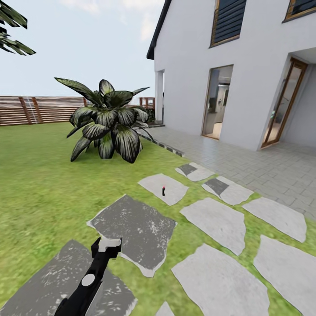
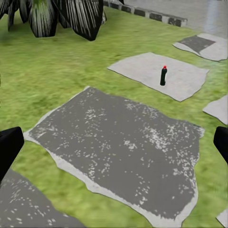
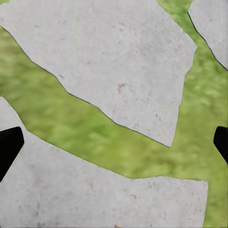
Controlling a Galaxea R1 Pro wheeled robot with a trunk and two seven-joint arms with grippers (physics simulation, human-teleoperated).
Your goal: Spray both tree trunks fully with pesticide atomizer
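The pesticide atomizer point(image 1: 163, 191) stands upright on a pale stepping stone point(image 1: 163, 188) in the garden lawn point(image 1: 39, 184); it is a tiny dark bottle with a red dot on top. In the left wrist view the atomizer point(image 2: 163, 76) stands well beyond a dark stone slab point(image 2: 123, 147). My left gripper point(image 1: 107, 246) is held high above the ground, short of the atomizer, and is open point(image 2: 114, 145) with nothing between its fingers. My right gripper point(image 3: 114, 142) is open too, pointing down at pale stones and grass. A tree's dark fronds show in the top-left corner of the head view, but the tree trunks are out of view.
A broad-leaved dark bush point(image 1: 107, 123) grows on the lawn behind the atomizer. A white house point(image 1: 254, 74) with glass doors and a paved terrace point(image 1: 263, 166) lies to the right. The brown slat fence point(image 1: 39, 109) runs along the far left. Several stepping stones point(image 1: 215, 221) cross the grass.
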